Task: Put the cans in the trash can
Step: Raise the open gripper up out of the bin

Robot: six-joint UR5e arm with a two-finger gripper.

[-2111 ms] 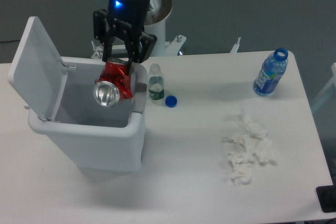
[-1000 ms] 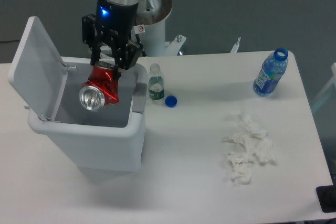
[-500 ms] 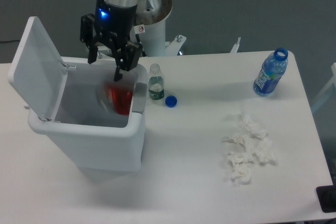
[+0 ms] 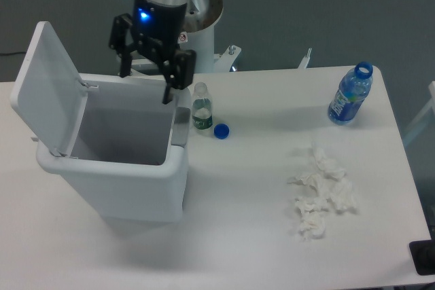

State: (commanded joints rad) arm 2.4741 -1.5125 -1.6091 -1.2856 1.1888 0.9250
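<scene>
So the gripper (image 4: 145,83) is hanging in the upper left of the frame, right over the back edge of the trash can (image 4: 115,195), with its two black fingers (image 4: 170,86) spread wide and nothing between them. Blue status light glowing on the wrist just above.

The trash can sits at left-center on the bench (image 4: 238,236), lid flipped up and leaning off to the left. The grey inside is all I can see from this angle. No red can showing anywhere, not on the bench, not in the gripper. My read is it's down at the bottom of the bin where the front wall hides it, but I honestly can't see it, so take that as a guess.

Just right of the bin there's a small clear bottle (image 4: 201,108) standing upright with a loose blue cap (image 4: 221,130) lying beside it. Further out, a blue-labelled bottle (image 4: 350,95) stands at the upper right, and a pile of crumpled white tissue (image 4: 319,191) sits at right-center.

Step-wise, this looks like the release stage, with the task pretty much finished if that was the only can. I don't spot another can out there, so the next move probably just calls for lifting the arm clear of the bin without clipping the rim or that little bottle.
</scene>
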